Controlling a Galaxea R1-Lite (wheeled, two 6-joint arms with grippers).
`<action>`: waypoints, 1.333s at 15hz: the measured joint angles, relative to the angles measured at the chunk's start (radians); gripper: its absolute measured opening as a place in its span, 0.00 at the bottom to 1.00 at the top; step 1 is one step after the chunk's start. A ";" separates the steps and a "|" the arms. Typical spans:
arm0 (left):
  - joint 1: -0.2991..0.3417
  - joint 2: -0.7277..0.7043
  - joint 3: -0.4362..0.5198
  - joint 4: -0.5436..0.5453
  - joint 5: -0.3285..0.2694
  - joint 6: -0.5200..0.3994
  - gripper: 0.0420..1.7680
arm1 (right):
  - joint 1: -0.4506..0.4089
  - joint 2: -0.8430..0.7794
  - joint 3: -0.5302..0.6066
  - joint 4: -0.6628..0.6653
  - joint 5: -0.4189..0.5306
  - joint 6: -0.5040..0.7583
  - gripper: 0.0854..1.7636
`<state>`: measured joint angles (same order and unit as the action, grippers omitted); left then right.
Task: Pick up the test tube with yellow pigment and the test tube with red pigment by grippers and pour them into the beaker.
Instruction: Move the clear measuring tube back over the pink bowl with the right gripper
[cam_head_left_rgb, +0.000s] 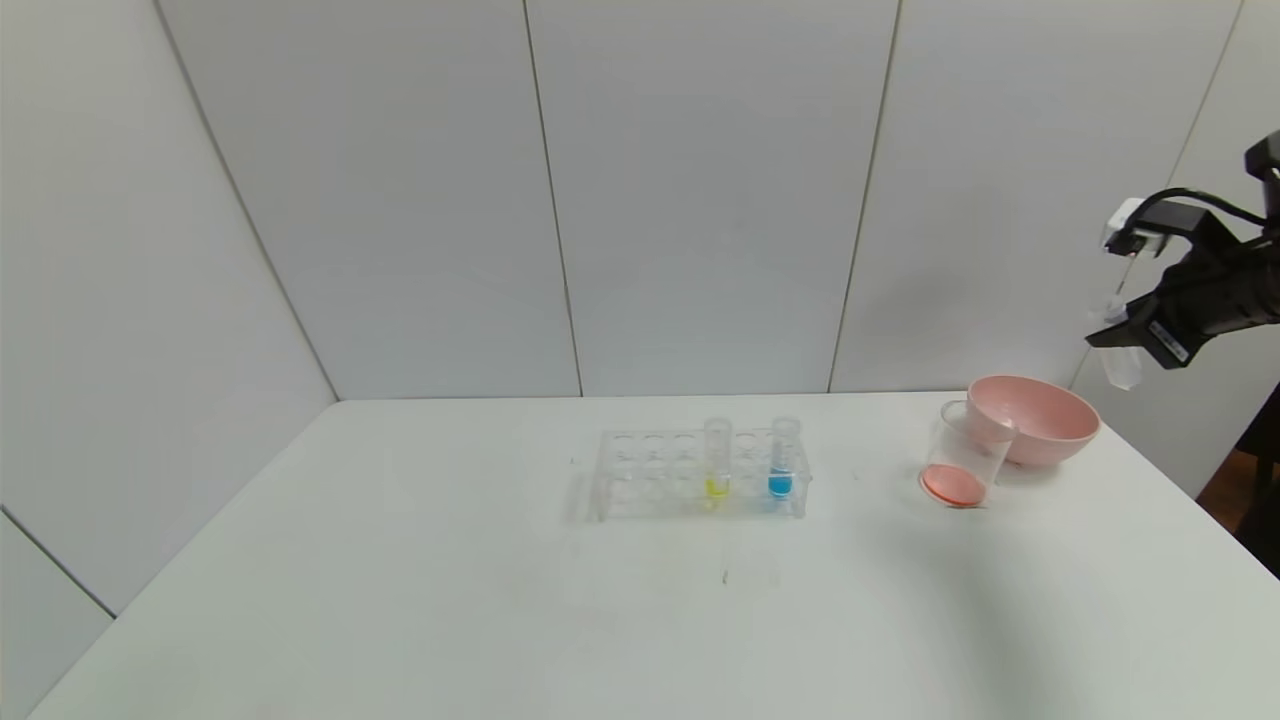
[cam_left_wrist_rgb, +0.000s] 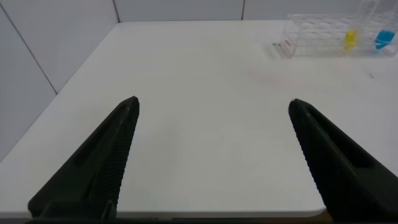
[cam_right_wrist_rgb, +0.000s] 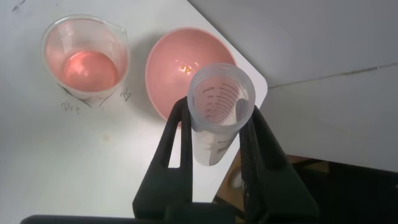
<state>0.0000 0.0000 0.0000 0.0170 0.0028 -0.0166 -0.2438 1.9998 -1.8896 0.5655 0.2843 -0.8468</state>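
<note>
Right gripper (cam_right_wrist_rgb: 214, 152): closing on the test tube with red pigment (cam_right_wrist_rgb: 219, 112), now looking empty, and holding it raised above the far right corner of the table (cam_head_left_rgb: 400, 600), over and just beyond the pink bowl (cam_head_left_rgb: 1040, 420). Tube's long axis running roughly across the fingers, open mouth facing the wrist camera; in the head view, hanging tilted below the jaws.

Beaker (cam_head_left_rgb: 962, 455): standing upright just beside the pink bowl, on its left side, showing a shallow red-orange layer at the bottom. Judging from this, red pour done.

Test tube with yellow pigment (cam_head_left_rgb: 717, 458): standing upright in the clear rack (cam_head_left_rgb: 700, 475) near table centre, long axis vertical, one slot apart from the blue-liquid tube (cam_head_left_rgb: 783, 458).

Left gripper (cam_left_wrist_rgb: 211, 162): hovering low over the near left part of the table, fingers spread wide, holding nothing. Rack lying ahead and to the right of it, well apart.

Governing relation: yellow tube lying between the two arms; left gripper being free, right being occupied. Approaching from the side across the vertical axis advisable.
</note>
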 joint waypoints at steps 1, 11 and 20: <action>0.000 0.000 0.000 0.000 0.000 0.000 0.97 | -0.027 -0.012 0.027 -0.021 0.028 0.050 0.25; 0.000 0.000 0.000 0.000 0.000 0.000 0.97 | -0.064 -0.016 0.528 -0.956 0.110 0.687 0.25; 0.000 0.000 0.000 0.000 0.000 0.000 0.97 | -0.056 0.189 0.549 -1.180 0.109 0.783 0.25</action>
<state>0.0000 0.0000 0.0000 0.0170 0.0028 -0.0166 -0.3000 2.1889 -1.3406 -0.6147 0.3930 -0.0638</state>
